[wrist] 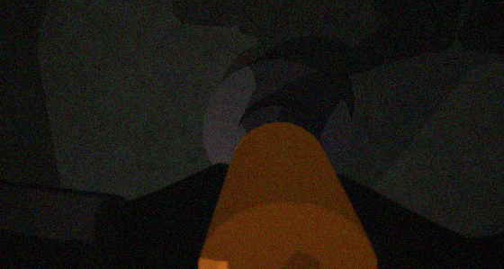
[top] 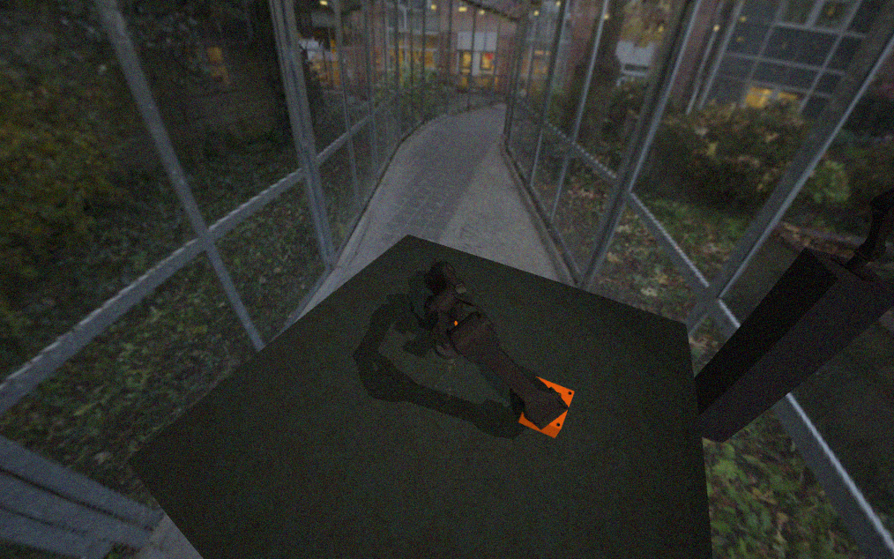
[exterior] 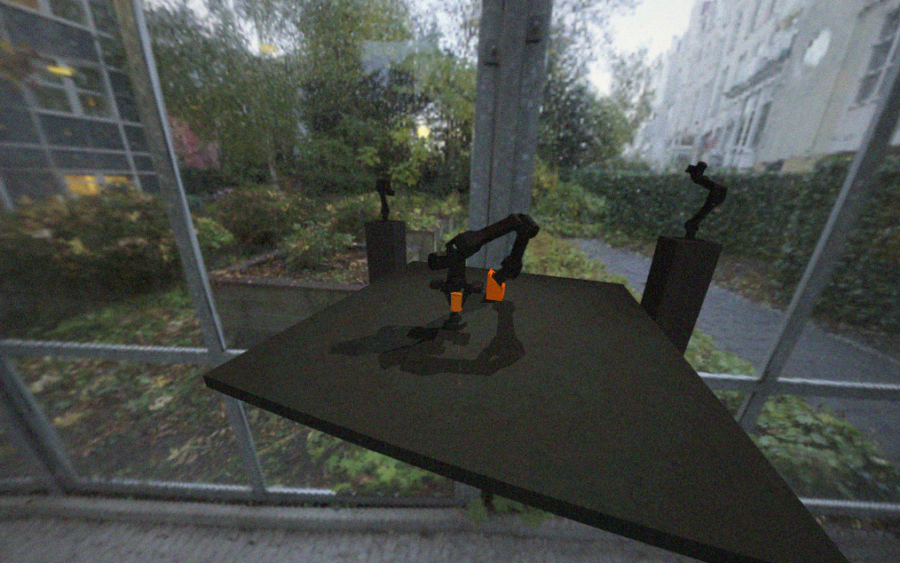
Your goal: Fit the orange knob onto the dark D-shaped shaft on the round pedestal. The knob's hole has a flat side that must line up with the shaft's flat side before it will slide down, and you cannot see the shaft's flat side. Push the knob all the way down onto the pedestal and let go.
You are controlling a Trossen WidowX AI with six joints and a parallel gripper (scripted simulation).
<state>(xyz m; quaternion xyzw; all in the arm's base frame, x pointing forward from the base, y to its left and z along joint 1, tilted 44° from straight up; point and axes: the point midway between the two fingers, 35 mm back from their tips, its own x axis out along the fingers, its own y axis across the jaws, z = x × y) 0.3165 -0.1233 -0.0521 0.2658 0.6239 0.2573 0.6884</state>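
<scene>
The orange knob (top: 455,324) (exterior: 455,303) (wrist: 288,174) is upright in my gripper (exterior: 455,295) (wrist: 279,179), which is shut on it. The dark round pedestal (exterior: 453,325) (wrist: 220,124) stands on the table below the knob. In the exterior view the knob's lower end is above the pedestal, with a short dark stub, apparently the shaft (exterior: 453,315), between them. I cannot tell whether knob and shaft touch. In the wrist view the knob covers the near part of the pedestal. The shaft's flat side and the underside of the knob's hole are hidden.
The arm rises from an orange base plate (top: 555,427) (exterior: 494,288) on the dark table (top: 367,486) (exterior: 580,419). Arm shadows fall around the pedestal. Dark pillars (top: 784,346) (exterior: 684,293) (exterior: 385,251) carrying other arms stand beyond the table edges.
</scene>
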